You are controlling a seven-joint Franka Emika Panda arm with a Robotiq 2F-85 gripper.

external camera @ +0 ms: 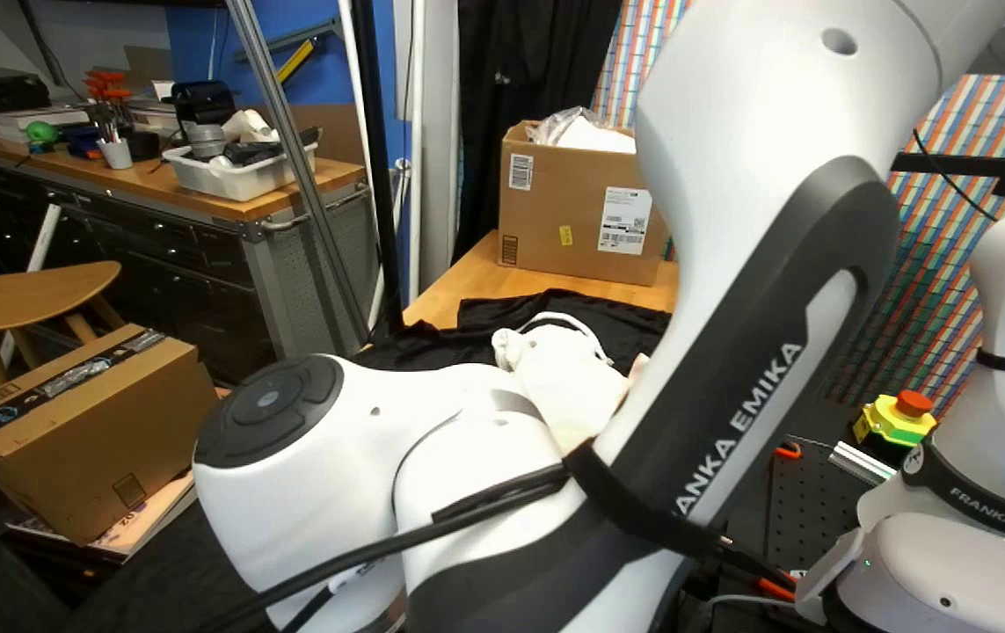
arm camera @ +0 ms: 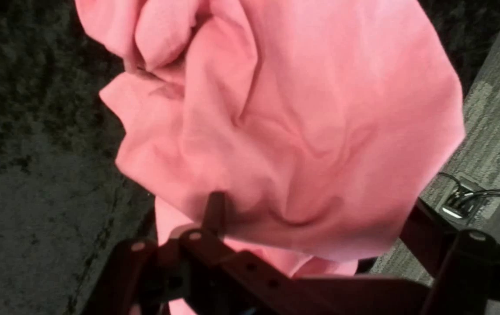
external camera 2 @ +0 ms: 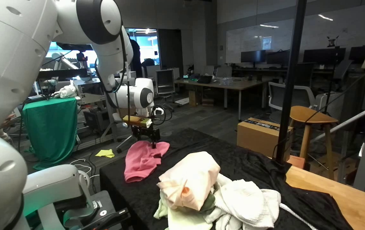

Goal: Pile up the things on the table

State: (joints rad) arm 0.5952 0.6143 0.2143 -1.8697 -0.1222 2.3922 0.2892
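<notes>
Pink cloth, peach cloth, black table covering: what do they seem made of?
Pink cloth: matte fabric, perhaps cotton, from its soft creases.
Peach cloth: smooth, perhaps thin woven fabric, judging by its gathers.
Black table covering: napped, possibly velvet, given mottled patches in the wrist view.

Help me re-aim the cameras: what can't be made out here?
In an exterior view: white cloth, partly behind the nearer arm.
In an exterior view: pale yellow-green cloth, cut off by the bottom edge.
Wrist view: pink cloth, cut off by the top edge.
Wrist view: whether the fingers touch it; too dark.
</notes>
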